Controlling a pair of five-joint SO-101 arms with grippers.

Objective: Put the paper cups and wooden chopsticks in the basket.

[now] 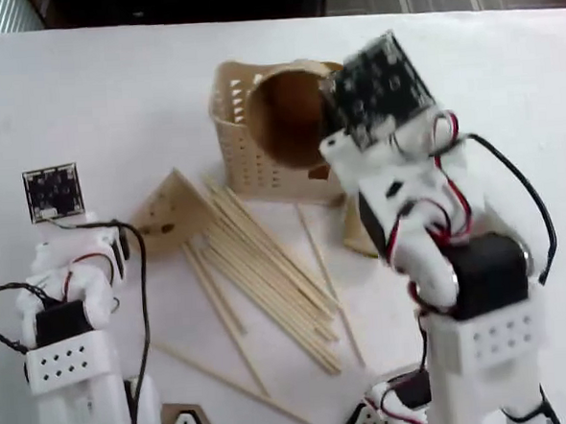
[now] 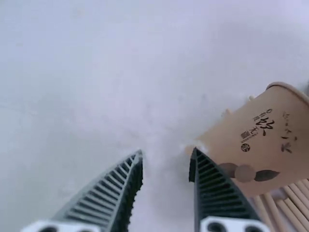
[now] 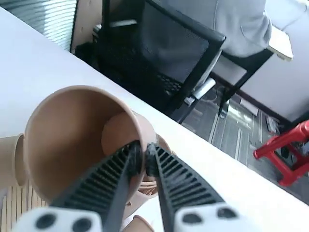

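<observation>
A tan slatted basket stands at the back middle of the table. My right gripper is shut on the rim of a brown paper cup, and this cup hangs tilted over the basket with its mouth facing the camera. A second paper cup lies on its side by the left arm. My left gripper is open just beside that cup, with nothing between its fingers. Several wooden chopsticks lie fanned across the table's middle.
Another tan cup peeks out behind the right arm's base. Loose chopsticks reach toward the front edge. Beyond the far table edge stand a black chair and a red stool.
</observation>
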